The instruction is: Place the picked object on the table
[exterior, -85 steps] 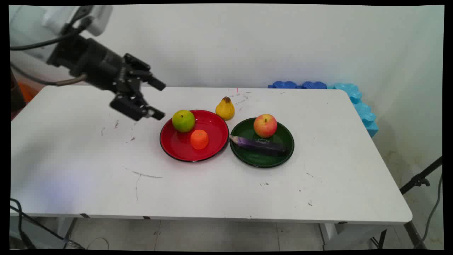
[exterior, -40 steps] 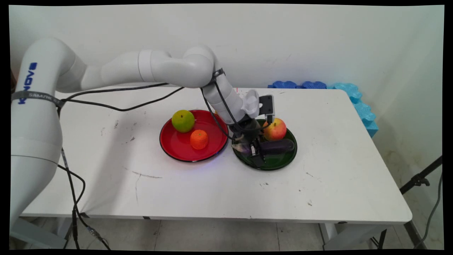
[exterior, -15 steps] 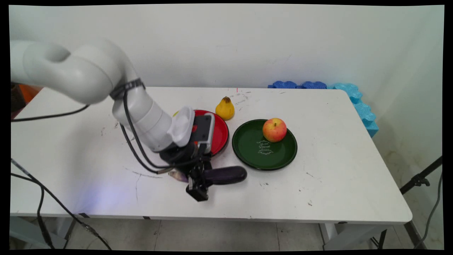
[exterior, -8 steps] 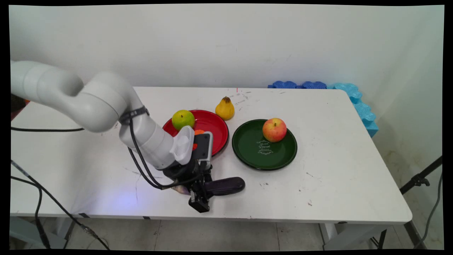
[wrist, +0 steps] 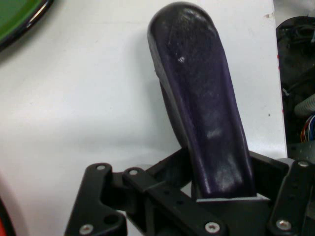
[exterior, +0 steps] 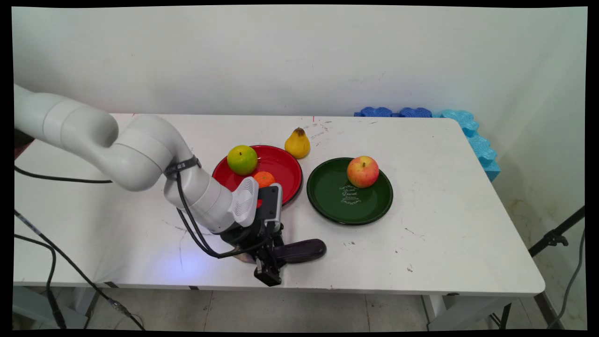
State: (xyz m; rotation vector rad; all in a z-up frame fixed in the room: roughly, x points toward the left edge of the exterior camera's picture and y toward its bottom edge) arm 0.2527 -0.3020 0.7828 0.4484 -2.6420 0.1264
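Observation:
My gripper (exterior: 268,263) is shut on a dark purple eggplant (exterior: 300,250) close to the table's front edge. It grips the eggplant near its stem end, and the rounded end points right. In the hand view the eggplant (wrist: 202,113) runs up from between the jaws, low over the white tabletop; I cannot tell whether it touches. A corner of the green plate (wrist: 19,14) shows at that view's upper left.
The green plate (exterior: 327,206) holds a red apple (exterior: 362,171). A red plate (exterior: 281,171) behind my wrist carries a green apple (exterior: 242,159) and an orange (exterior: 265,178). A yellow pear (exterior: 297,143) stands behind the plates. Blue foam pieces (exterior: 468,126) lie at the back right corner.
The eggplant was lifted off the green plate and carried left and forward. Over the last second my gripper sank a little further toward the front edge with it.

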